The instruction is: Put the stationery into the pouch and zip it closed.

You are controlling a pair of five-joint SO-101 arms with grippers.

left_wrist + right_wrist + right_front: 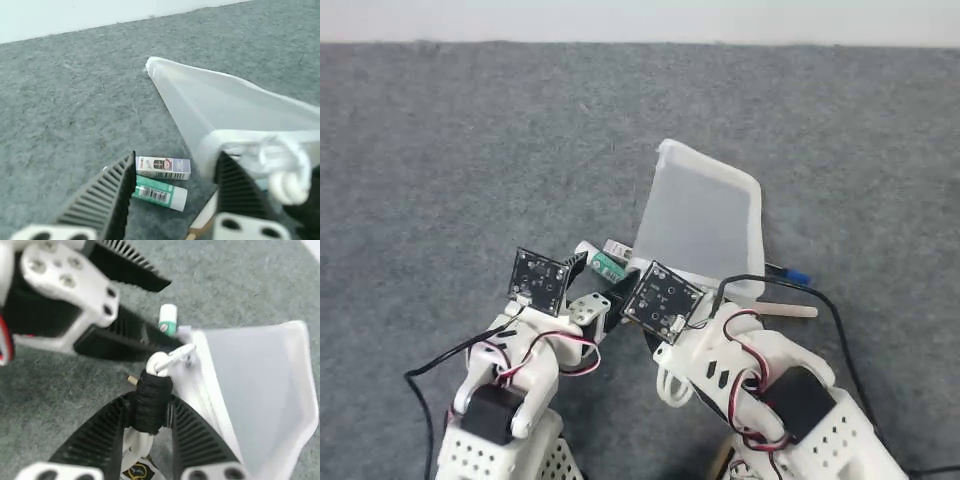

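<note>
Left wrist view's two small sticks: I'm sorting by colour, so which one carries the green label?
The stick with the green label and a white cap, lying alongside the white one with a purple end.

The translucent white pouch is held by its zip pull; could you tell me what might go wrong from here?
1. The right gripper is shut on the black-wrapped zip pull, while the open left gripper holds nothing: a tug may drag the translucent white pouch instead of sliding the zip.
2. The green-labelled glue stick and the wooden pencil lie outside on the grey carpet, so the pouch could get closed without them.
</note>
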